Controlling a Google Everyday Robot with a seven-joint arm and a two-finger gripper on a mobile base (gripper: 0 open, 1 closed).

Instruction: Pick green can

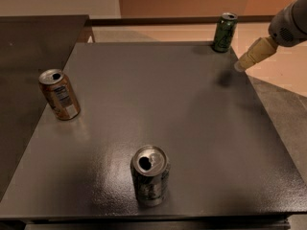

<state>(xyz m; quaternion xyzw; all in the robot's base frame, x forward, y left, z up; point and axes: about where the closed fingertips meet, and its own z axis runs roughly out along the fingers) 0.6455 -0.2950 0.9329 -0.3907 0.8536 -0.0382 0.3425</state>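
Camera view: your claw (242, 64) hangs near the upright green can (224, 32), which stands left and seemingly slightly beyond it; whether the claw is clenched cannot be told.

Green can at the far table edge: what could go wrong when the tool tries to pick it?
1. The green can stands at the far edge of the table; a push from the tool, hovering to its right, could tip it off.
2. The tool hangs well above the table's right edge but might strike it if lowered too far.
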